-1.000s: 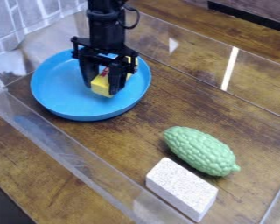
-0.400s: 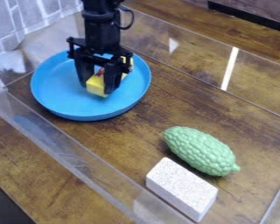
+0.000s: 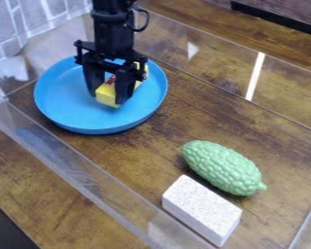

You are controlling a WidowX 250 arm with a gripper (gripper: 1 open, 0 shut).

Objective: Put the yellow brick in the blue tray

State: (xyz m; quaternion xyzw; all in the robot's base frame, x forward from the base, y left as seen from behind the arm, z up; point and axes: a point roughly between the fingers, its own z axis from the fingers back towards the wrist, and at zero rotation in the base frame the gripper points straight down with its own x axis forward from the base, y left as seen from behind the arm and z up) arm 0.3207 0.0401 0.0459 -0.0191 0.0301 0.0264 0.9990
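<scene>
A: Yellow brick (image 3: pixel 109 94) is inside the blue tray (image 3: pixel 61 112), sitting between the fingers of the gripper (image 3: pixel 112 89), which points straight down over the dish.

B: What's changed in the last second?

A: A small shift. The brick and gripper have slid a touch left across the tray, then nothing more in the last instant.

B: Jaws?

A: They stand partly apart with the brick between them. They still pinch it.

B: So for the task?

A: I'd judge it nearly done: the brick is over the tray floor, only release and retreat left.

B: Which way does it point?

A: Hard to call. Fingers hide much of it; its long axis seems tilted, lower end toward the camera.

B: Beyond the tray?

A: Bumpy green object (image 3: pixel 224 167) and white speckled block (image 3: pixel 201 207), close together, on the wooden table (image 3: pixel 249 107).
</scene>
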